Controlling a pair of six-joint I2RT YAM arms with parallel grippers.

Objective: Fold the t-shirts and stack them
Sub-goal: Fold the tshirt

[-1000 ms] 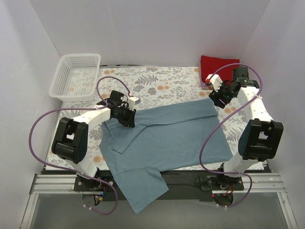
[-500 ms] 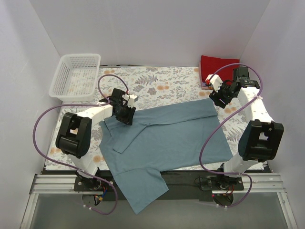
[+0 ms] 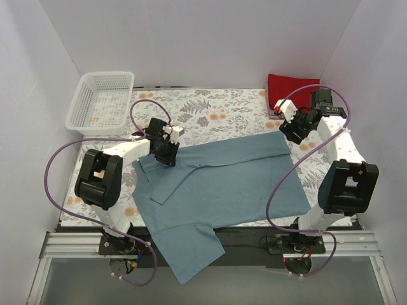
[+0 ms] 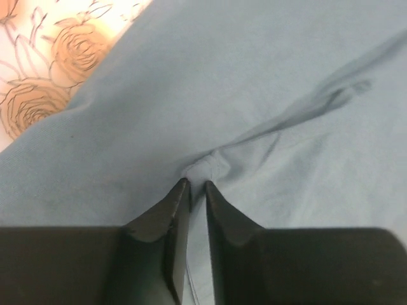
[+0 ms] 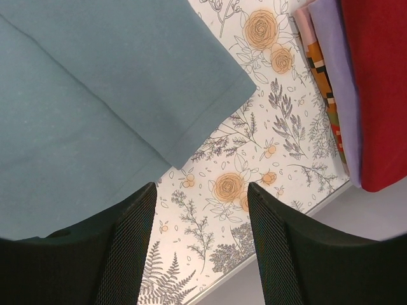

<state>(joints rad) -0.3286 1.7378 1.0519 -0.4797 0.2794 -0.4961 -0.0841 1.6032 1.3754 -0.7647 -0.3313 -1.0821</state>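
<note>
Top external view showed the blue shirt [image 3: 222, 184] spread on the bench [image 3: 216, 108], one part overhanging the near edge. Left claw [image 4: 197, 184] was nipped on a cloth pucker at the shirt's far left, likely to start a fold. Right claw [image 5: 200, 190] hung wide beside the far right corner.

Top view looks down from near edge over whole tabletop [image 3: 222, 111]; wrist views face down close, all sharing blue shirt [image 3: 229, 184].
</note>
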